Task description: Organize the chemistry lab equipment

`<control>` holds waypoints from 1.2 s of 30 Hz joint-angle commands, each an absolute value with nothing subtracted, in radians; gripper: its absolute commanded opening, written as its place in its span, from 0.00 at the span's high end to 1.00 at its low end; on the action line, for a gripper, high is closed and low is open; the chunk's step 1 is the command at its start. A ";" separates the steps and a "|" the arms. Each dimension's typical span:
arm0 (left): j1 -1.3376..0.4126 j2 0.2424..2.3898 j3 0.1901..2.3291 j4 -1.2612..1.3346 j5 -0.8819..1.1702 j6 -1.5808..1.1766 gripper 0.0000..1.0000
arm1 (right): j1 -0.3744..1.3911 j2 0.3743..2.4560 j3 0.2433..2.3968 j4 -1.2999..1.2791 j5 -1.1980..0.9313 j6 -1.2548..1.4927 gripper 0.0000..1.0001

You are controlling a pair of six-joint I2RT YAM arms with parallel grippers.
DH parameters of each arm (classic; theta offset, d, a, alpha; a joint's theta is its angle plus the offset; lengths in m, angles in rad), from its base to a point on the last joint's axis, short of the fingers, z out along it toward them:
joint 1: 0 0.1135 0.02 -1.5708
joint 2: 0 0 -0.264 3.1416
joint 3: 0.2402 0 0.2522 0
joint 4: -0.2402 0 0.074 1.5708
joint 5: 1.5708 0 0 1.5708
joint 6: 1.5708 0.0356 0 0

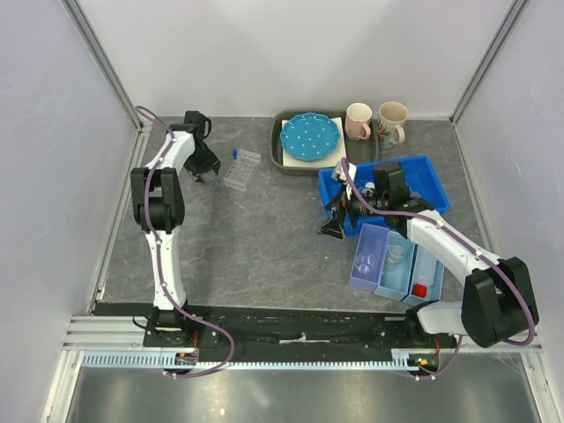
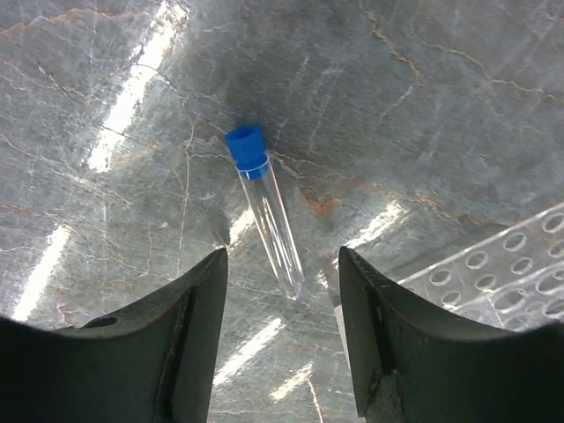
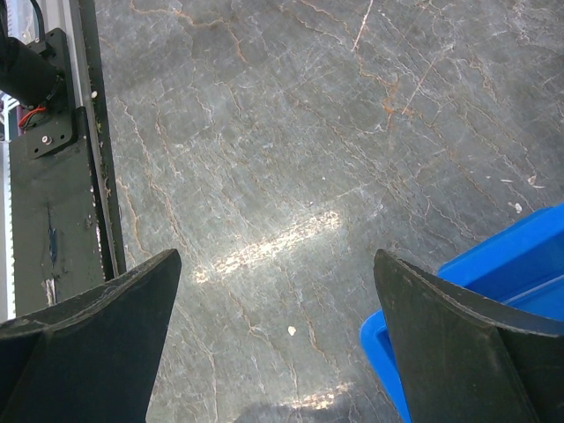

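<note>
The left claw is spread, both fingers apart with nothing pinched between them, hanging low over the grey marbled counter. Just ahead of its fingertips a blue-capped tube lies flat on the counter, its rounded clear end pointing toward the gap and its cap pointing away. To the right of that claw, the corner of the clear test-tube rack sits on the counter, near the tube but not touching it. In the overhead view one blue cap shows at the rack's far end.

The right claw is spread wide and holds nothing. It hangs over bare counter, with the corner of a blue bin just beside its right finger.

Outward from there, on the near right, pale blue trays stand side by side. Two hold small clear glass flasks, and a red-capped bottle lies in the rightmost one. At the back of the counter, a blue dotted plate rests in a dark tray, with a pink mug and a beige mug beside it.
</note>
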State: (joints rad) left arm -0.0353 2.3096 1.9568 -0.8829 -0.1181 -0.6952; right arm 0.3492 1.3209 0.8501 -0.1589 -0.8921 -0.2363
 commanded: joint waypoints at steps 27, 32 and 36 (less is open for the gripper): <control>-0.051 1.849 1.528 -0.591 -0.075 -0.542 0.89 | 0.342 1.293 0.890 -0.143 -0.937 -0.255 0.02; -0.100 1.554 1.184 -0.321 0.090 -0.535 0.89 | 0.342 1.287 0.879 -0.124 -0.960 -0.233 0.02; -0.144 1.346 0.985 -0.076 0.323 -0.644 0.89 | 0.341 1.272 0.851 -0.075 -1.029 -0.187 0.02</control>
State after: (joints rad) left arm -0.1047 1.4628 1.1389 -0.3962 0.0692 -0.5762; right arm 0.3435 1.3170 0.8516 -0.1631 -0.9333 -0.2268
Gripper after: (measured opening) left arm 0.193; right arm 0.982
